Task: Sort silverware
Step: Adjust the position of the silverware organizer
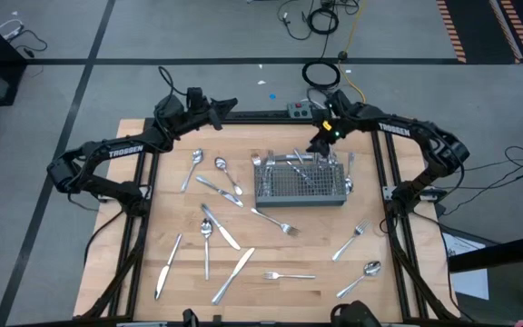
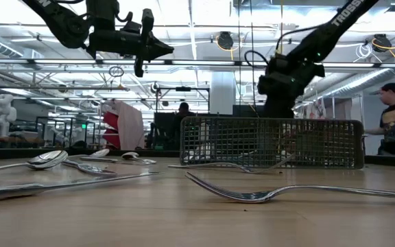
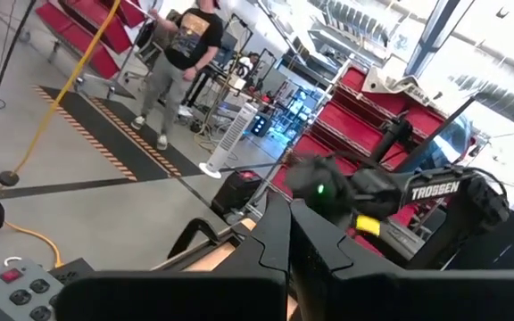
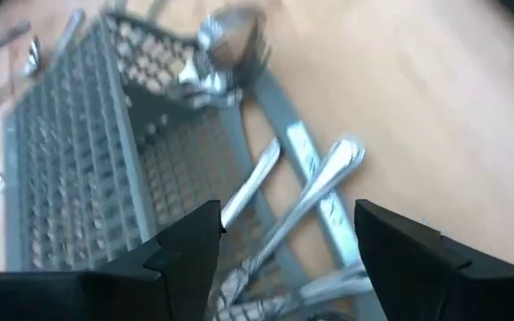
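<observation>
High view: the silverware (image 1: 216, 227) lies scattered flat on the table (image 1: 398, 300), several pieces already in the wire basket (image 1: 300, 189). The right pincer (image 1: 320, 143) hovers open at the basket's far rim; the left pincer (image 1: 230, 104), closed and empty, waits at the table's far edge.

Low view: a fork (image 2: 266, 195) appears stiff, light, probably slippery.

Right wrist view: handles (image 4: 315, 192) lean against the mesh; mid-handle seems the best hold.

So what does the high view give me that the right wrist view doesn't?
Only the high view shows the loose silverware scattered across the table, plus the left hand parked at the far edge. Only the right wrist view shows the right hand open, close above handles leaning in the basket. Both show the wire-mesh basket with pieces already in it.
</observation>
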Motion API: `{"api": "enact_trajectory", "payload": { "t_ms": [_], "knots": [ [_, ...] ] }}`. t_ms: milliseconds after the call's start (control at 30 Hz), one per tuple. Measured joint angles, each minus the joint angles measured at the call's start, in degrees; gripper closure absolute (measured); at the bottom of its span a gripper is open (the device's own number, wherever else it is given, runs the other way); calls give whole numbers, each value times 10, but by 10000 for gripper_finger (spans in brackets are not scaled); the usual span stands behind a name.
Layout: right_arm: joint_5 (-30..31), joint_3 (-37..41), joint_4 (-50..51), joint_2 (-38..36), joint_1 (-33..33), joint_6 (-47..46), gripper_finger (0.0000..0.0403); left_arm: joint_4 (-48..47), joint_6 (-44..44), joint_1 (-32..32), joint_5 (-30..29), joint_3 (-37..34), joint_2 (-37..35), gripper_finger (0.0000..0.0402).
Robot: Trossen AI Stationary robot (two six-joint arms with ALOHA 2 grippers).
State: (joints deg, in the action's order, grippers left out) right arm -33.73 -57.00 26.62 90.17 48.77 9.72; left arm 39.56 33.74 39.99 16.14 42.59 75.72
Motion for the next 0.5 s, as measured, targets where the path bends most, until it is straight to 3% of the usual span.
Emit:
{"api": "enact_trajectory", "payload": {
  "t_ms": [200,367,500],
  "knots": [
    [10,-97,48,0,2,25,160,5,5,0,0,0,0,394],
    [136,-121,82,5,1,101,160,7,31,-3,18,0,0,394],
    [125,-120,135,27,-12,122,160,6,30,-10,20,0,0,394]
  ]
}}
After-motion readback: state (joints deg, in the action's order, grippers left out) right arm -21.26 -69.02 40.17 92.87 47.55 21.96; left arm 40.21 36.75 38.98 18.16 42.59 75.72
